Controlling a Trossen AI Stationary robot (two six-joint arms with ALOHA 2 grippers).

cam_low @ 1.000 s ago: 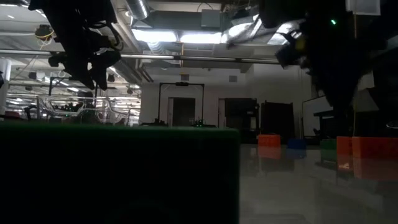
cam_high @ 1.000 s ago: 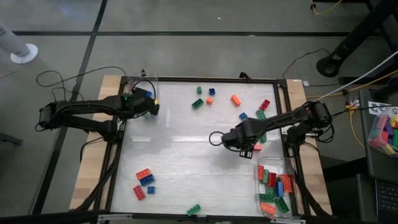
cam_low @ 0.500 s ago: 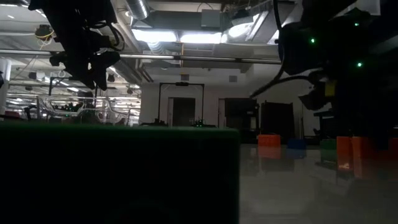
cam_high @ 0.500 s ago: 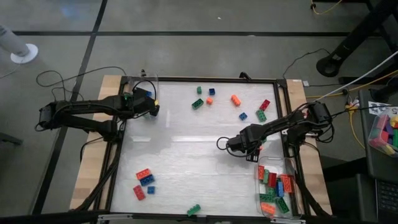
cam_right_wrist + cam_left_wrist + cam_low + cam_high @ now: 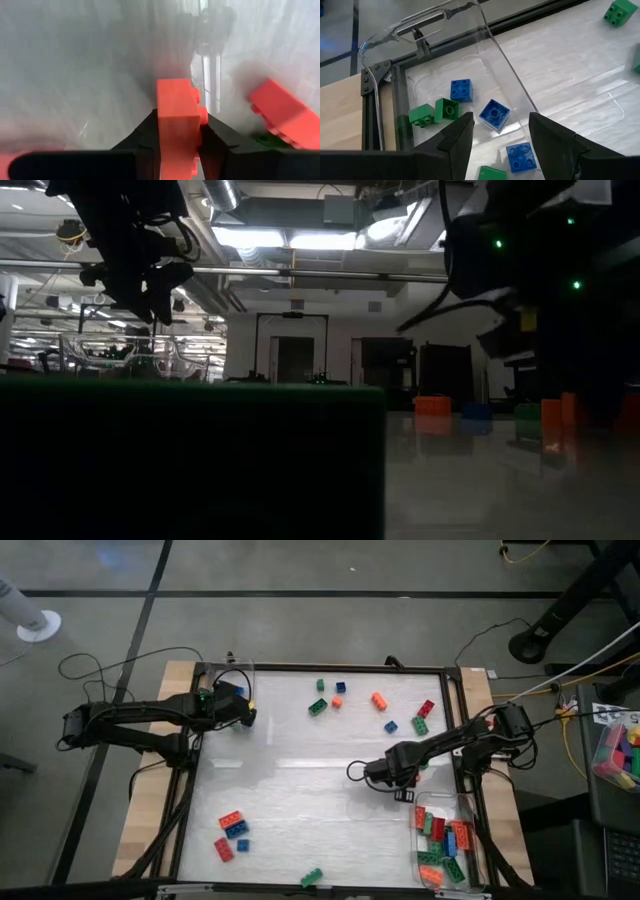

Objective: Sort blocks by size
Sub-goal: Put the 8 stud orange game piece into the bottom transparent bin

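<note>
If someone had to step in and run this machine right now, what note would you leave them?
Right pincer: shut on an orange brick, low beside the clear bin at the table's right, which holds many long bricks.
Left pincer: open, holding nothing, above the clear tray at the far left corner, which holds small blue and green bricks.
Done: both containers partly filled.
Left: drop the orange brick in; sort the far cluster and the near-left cluster.

Two clear bins [image 5: 443, 840] [image 5: 445, 60] sit on the white table [image 5: 300, 790].
</note>
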